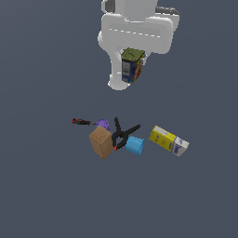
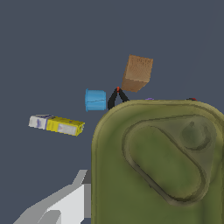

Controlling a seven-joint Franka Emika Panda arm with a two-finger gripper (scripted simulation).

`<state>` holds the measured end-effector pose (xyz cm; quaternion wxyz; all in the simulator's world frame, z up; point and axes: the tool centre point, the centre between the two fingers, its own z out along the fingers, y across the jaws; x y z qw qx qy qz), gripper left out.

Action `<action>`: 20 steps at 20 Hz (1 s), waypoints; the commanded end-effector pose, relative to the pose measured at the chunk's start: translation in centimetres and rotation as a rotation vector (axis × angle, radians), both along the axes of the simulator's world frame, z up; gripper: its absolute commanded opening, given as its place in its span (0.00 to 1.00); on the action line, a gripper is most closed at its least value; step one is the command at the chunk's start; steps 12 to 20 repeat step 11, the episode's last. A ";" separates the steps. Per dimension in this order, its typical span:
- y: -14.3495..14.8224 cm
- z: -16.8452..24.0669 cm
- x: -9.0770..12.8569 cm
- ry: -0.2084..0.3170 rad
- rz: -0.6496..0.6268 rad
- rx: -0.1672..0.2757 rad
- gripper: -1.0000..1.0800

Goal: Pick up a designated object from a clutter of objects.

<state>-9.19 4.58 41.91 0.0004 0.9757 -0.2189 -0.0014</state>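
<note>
The designated object, an olive-green can [image 1: 131, 65] with a dark blue label, hangs high above the floor, under the white arm. My gripper [image 1: 132, 69] is shut on it, and the arm's body hides most of the fingers. In the wrist view the can's olive lid [image 2: 162, 162] fills the near corner, with one grey finger [image 2: 65, 203] beside it. The clutter of objects lies well below, apart from the can.
On the dark floor lie a brown box [image 1: 101, 142], a black clamp [image 1: 123, 134], a light blue cup [image 1: 135, 146], a yellow-white carton [image 1: 168, 141], a purple ball [image 1: 103, 124] and a red-handled tool [image 1: 81, 122]. The box, clamp and cup lie close together.
</note>
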 end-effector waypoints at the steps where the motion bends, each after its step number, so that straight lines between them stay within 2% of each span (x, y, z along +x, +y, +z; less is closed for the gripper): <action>1: -0.3 1.6 -0.8 -0.003 0.000 0.000 0.00; 8: -0.7 3.7 -1.8 -0.003 0.000 0.000 0.00; 20: -0.8 3.9 -1.9 -0.003 0.000 0.000 0.00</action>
